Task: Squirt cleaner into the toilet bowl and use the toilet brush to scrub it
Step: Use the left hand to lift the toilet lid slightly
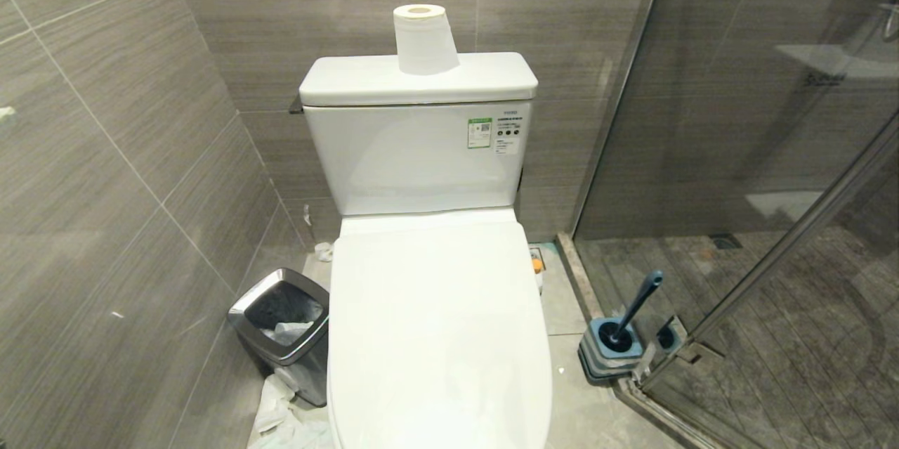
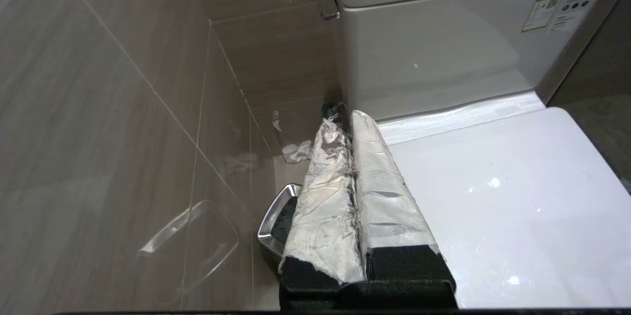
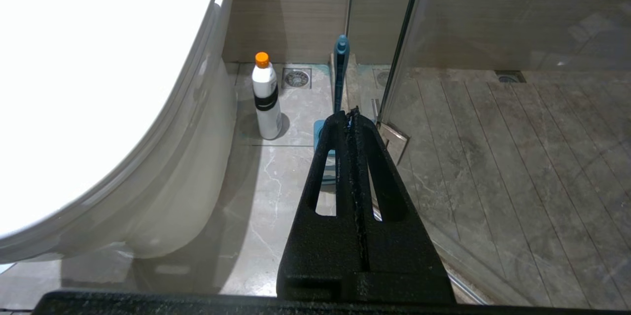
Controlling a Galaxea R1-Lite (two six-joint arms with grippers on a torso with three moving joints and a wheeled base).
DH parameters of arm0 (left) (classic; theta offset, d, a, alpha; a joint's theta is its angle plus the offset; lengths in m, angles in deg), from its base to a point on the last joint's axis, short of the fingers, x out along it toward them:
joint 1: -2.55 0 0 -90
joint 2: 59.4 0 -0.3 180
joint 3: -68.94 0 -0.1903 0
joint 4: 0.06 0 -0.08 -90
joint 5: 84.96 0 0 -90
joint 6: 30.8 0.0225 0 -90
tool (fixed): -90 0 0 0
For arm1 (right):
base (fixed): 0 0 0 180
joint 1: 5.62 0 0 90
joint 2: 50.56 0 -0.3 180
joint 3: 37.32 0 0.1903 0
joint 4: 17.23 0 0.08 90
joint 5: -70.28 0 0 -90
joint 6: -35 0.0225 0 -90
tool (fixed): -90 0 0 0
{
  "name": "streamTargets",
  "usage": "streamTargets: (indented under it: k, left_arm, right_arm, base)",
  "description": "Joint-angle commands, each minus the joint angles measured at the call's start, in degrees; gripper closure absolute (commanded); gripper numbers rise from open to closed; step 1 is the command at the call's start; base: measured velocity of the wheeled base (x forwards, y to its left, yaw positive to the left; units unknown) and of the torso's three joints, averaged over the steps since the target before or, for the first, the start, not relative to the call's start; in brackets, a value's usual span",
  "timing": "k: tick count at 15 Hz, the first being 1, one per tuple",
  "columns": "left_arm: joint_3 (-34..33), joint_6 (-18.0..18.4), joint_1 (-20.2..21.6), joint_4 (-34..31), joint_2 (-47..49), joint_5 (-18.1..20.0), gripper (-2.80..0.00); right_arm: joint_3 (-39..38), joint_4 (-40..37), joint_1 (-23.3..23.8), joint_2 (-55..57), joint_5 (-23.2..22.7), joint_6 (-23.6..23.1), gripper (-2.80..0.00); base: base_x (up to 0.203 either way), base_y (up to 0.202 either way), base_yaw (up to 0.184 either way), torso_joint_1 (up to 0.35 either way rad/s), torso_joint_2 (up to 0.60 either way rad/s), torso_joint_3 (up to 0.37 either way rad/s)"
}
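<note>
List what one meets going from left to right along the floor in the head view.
Steel-rimmed dark waste bin → white ceramic toilet with closed lid → dark teal-blue toilet brush in its square blue and grey holder → glass shower door.

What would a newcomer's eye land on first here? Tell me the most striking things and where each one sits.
The white toilet fills the middle of the head view, lid closed, with a paper roll standing on its tank. On the floor to its right, by the glass shower door, the toilet brush leans in its blue holder, and a white cleaner bottle with an orange cap stands beside the toilet's base. A steel-rimmed waste bin sits on the left.
</note>
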Motion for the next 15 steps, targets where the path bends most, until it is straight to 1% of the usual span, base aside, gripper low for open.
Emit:
streamTargets:
  k: [1,3,4,6,9,10,11,12,13,15]
  left_arm:
    - [1.95,-0.14,2.39,0.66,9.95,3.35,0.0]
    - [2.24,-0.75,4.92,1.0,14.8,9.83,0.0]
    - [2.28,-1.83,6.25,1.06,16.76,15.47,0.0]
    - [2.34,-4.12,10.78,1.12,20.3,28.48,0.0]
    - [2.2,-5.65,15.32,1.41,25.65,43.46,0.0]
    - [1.96,-6.11,16.99,1.59,27.99,47.99,0.0]
    - [1.65,-7.36,17.84,1.87,30.73,52.05,0.0]
    - [1.05,-8.91,18.46,2.46,33.07,55.18,0.0]
    - [-0.81,-9.52,18.77,3.12,35.25,56.2,0.0]
    - [-5.31,-9.61,18.68,5.62,39.72,56.65,0.0]
  right_arm:
    - [-0.01,0.02,-0.02,0.08,0.01,-0.01,0.0]
    - [-0.01,0.02,-0.02,0.08,0.01,0.03,0.0]
    - [-0.01,0.02,-0.02,0.08,0.01,-0.02,0.0]
    - [-0.01,0.02,-0.02,0.08,0.01,-0.02,0.0]
    - [-0.01,0.02,-0.02,0.08,0.01,0.03,0.0]
    - [-0.01,0.02,-0.02,0.08,0.01,-0.02,0.0]
    - [-0.01,0.02,-0.02,0.08,0.01,-0.02,0.0]
    - [-0.01,0.02,-0.02,0.08,0.01,-0.02,0.0]
    - [-0.01,0.02,-0.02,0.08,0.01,-0.02,0.0]
    - [-0.01,0.02,-0.02,0.08,0.01,0.07,0.0]
  base:
    - [0.0,0.0,0.0,0.0,0.0,0.0]
    - [0.0,0.0,0.0,0.0,0.0,0.0]
    - [0.0,0.0,0.0,0.0,0.0,0.0]
    - [0.0,0.0,0.0,0.0,0.0,0.0]
    - [0.0,0.0,0.0,0.0,0.0,0.0]
    - [0.0,0.0,0.0,0.0,0.0,0.0]
    - [0.0,0.0,0.0,0.0,0.0,0.0]
    - [0.0,0.0,0.0,0.0,0.0,0.0]
    - [0.0,0.0,0.0,0.0,0.0,0.0]
    - [0.0,0.0,0.0,0.0,0.0,0.0]
